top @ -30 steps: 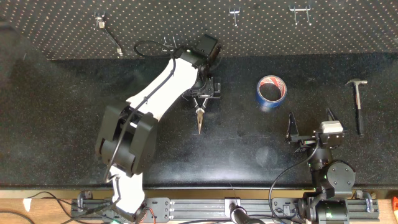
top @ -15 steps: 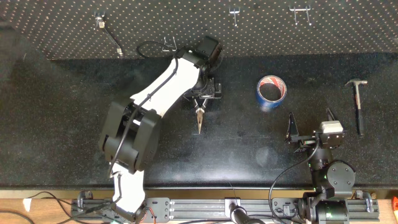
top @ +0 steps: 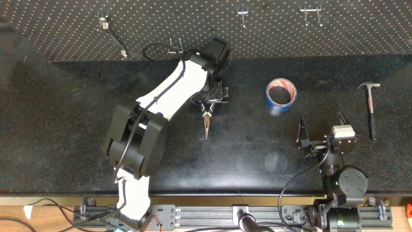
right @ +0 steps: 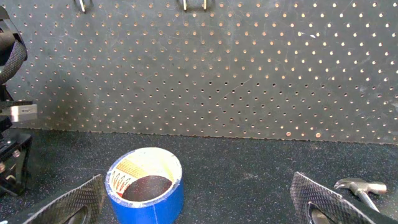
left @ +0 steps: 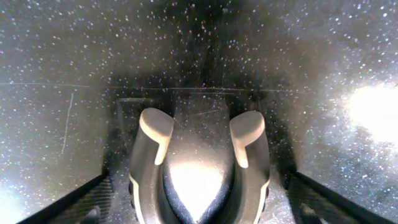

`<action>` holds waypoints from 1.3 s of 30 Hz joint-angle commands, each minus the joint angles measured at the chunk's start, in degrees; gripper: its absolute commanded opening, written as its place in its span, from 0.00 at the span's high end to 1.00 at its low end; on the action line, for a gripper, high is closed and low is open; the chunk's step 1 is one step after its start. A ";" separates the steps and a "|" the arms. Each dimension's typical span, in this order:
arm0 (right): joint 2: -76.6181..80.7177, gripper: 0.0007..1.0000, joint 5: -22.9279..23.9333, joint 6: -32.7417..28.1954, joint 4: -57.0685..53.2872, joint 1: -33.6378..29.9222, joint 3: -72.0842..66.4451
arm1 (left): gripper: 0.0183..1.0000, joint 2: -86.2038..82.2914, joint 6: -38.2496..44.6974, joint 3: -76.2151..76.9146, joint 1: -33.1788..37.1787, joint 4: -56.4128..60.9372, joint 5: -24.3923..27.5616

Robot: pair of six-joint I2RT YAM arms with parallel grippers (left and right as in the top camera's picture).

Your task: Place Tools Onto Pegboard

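Observation:
A pair of pliers (top: 205,120) lies on the black speckled worktop, its nose toward the front edge. Its pale grey handles (left: 200,155) show close up in the left wrist view. My left gripper (top: 213,95) hangs low over those handles near the pegboard (top: 270,29), open, with one finger on each side (left: 198,180). Whether the fingers touch the handles I cannot tell. My right gripper (top: 320,129) stands open at the front right with nothing in it (right: 199,199).
A blue tape roll (top: 281,95) (right: 145,186) sits right of centre. A hammer (top: 370,108) (right: 364,186) lies at the far right. Metal hooks (top: 243,13) (top: 311,11) stick out of the pegboard, and a dark tool with metal ends hangs at its left.
The left arm has shifted slightly toward the pegboard, its gripper staying over the pliers' handles. The pliers and the right arm have not moved.

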 commanded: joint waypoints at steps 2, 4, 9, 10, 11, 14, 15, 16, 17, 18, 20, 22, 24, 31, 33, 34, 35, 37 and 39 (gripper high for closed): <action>-0.42 0.02 -0.90 -0.42 -0.22 -0.31 -0.11 | 0.30 1.95 -0.39 -0.57 -0.42 1.11 0.00; -0.42 0.02 -0.87 -0.42 -0.22 -0.31 -0.13 | 0.36 1.95 -0.37 -0.57 -0.42 1.36 0.00; -0.42 0.02 -0.90 -0.42 -0.22 -0.31 -0.13 | 0.47 1.95 -0.37 -0.57 -0.42 1.36 0.00; -0.42 0.02 -0.90 -0.42 -0.22 -0.31 -0.13 | 0.47 1.95 -0.37 -0.57 -0.42 1.36 0.00; -0.42 0.02 -0.87 -0.42 -0.24 -0.31 -0.13 | 0.48 1.95 -0.37 -0.57 -0.42 1.36 0.00; -0.42 0.02 -0.87 -0.42 -0.22 -0.31 -0.13 | 0.64 1.95 -0.33 -0.55 -0.42 1.36 0.00; -0.42 0.02 -0.90 -0.42 -0.24 -0.31 -0.13 | 0.67 1.95 -0.35 -0.57 -0.42 1.33 0.02; -0.42 0.02 -0.90 -0.42 -0.22 -0.31 -0.11 | 0.69 1.95 -0.33 -0.57 -0.42 1.33 0.00; -0.42 0.02 -0.90 -0.42 -0.22 -0.31 -0.13 | 0.72 1.95 -0.28 -0.57 -0.42 1.29 0.00; -0.42 0.02 -0.87 -0.42 -0.22 -0.31 -0.13 | 0.72 1.95 -0.13 -0.57 -0.42 1.27 0.00; -0.42 0.02 -0.90 -0.42 -0.22 -0.31 -0.13 | 0.99 1.95 -0.15 -0.57 -0.42 1.31 -0.11; -0.42 0.02 -0.90 -0.42 -0.22 -0.31 -0.13 | 0.99 1.95 -0.17 -0.55 -0.44 1.25 -2.82; -0.42 0.02 -0.90 -0.42 -0.22 -0.31 -0.11 | 0.99 1.49 -0.17 -0.55 -0.72 1.27 -3.32; -0.42 0.02 -0.90 -0.42 -0.22 -0.31 -0.11 | 0.99 -19.32 -0.17 -0.70 -4.79 -3.26 -18.60; -0.42 0.02 -0.87 -0.42 -0.22 -0.31 -0.13 | 0.99 -30.53 -0.17 -6.16 -4.00 0.61 -24.98; -0.42 0.02 -0.90 -0.42 -0.22 -0.31 -0.13 | 0.99 -35.65 -0.15 -10.45 -2.69 5.49 -25.75; -0.42 0.02 -0.90 -0.42 -0.22 -0.31 -0.13 | 0.99 -40.46 -0.15 -16.13 -0.35 13.03 -25.59; -0.42 0.02 -0.90 -0.42 -0.22 -0.31 -0.13 | 0.99 -47.08 1.46 -29.51 4.68 34.75 -25.40; -0.42 0.02 -0.90 -0.42 -0.24 -0.31 -0.13 | 0.99 -47.47 9.29 -35.34 5.70 49.68 -25.88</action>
